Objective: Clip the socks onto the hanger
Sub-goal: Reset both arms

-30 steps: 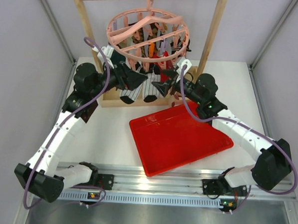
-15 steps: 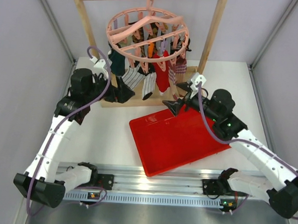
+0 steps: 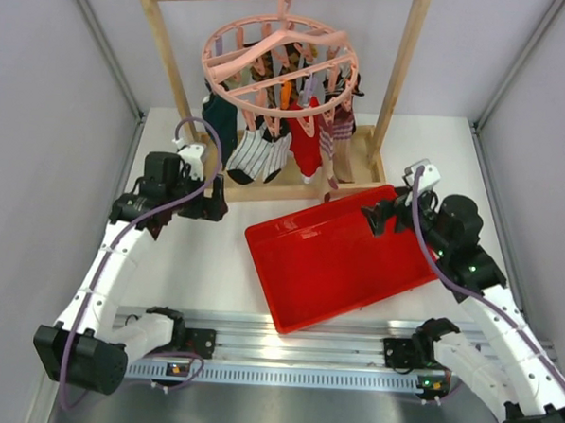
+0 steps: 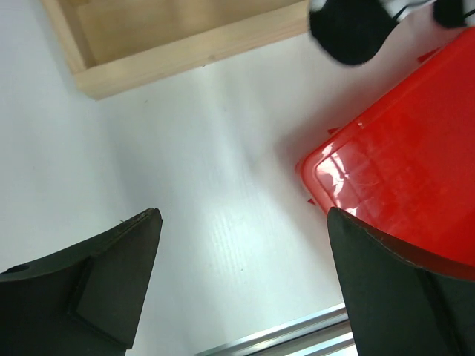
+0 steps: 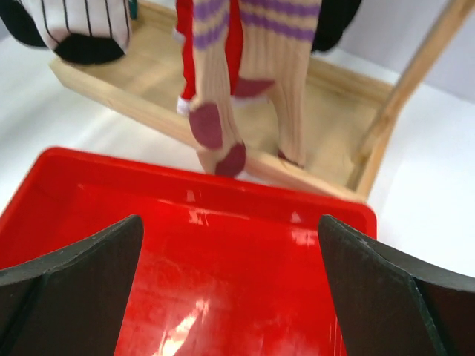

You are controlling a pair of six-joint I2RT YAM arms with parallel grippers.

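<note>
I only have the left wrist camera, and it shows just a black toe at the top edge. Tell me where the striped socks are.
Observer: Both striped socks hang side by side under the pink hanger, toes down over the base of the wooden rack.
Operator: Report the right end effector.
Observer: The right end effector is open and empty, above the far edge of the red tray.
Operator: List what else hangs there.
Observer: A red sock and a beige pair with purple stripes, among others.
</note>
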